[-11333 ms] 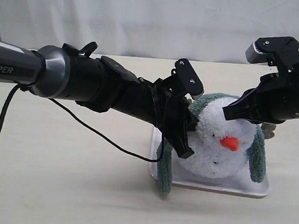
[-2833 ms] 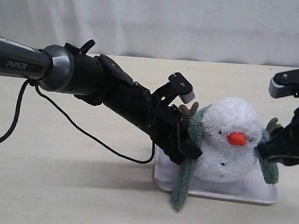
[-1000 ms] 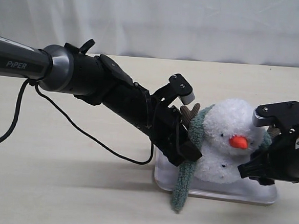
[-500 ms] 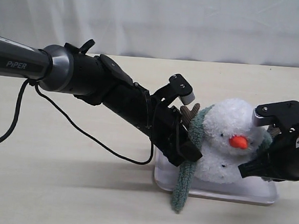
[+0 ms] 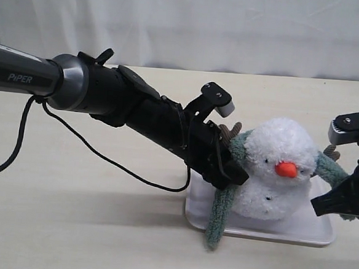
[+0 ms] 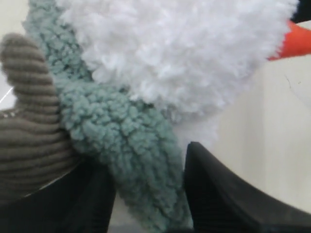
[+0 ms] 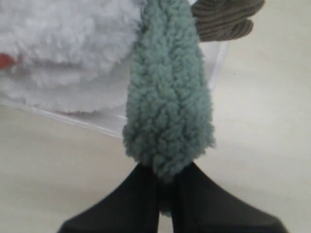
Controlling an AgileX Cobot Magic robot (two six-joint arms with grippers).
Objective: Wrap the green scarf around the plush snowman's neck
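The left arm (image 5: 108,102) is seen reaching in low from the left, stretched out and angled down toward the plush snowman (image 5: 274,172). The left gripper (image 5: 228,167) is pressed close against the plush's side. In the left wrist view the green scarf (image 6: 124,145) is caught between the two black fingers (image 6: 218,194). They are closed onto the fleece as far as its bulk allows, beside a brown twig arm (image 6: 26,136). Below this grip, one length of scarf is left hanging down past the edge of the pale tray (image 5: 320,235) on which the snowman is seated.

The scarf is passed behind the plush, and green is seen on both sides of the head. At the front, the snowman's neck (image 5: 257,184) is left bare under the orange nose (image 5: 285,169). The step in hand is therefore judged to be the draping, with the crossing at the front not yet made.

On the right, the scarf's rounded end is pinched by the right gripper (image 7: 165,177). Its jaws are nearly closed, with only a little fleece between them. The right arm (image 5: 354,196) is held low and just beside the tray, and the end is drawn outward, away from the body.

The next move is judged to call for one end to be carried across the front, under the nose and into the crease. The other end should be held taut enough that the band is not pulled off the back. The plush is light, so it could be dragged or tipped by a hard pull.
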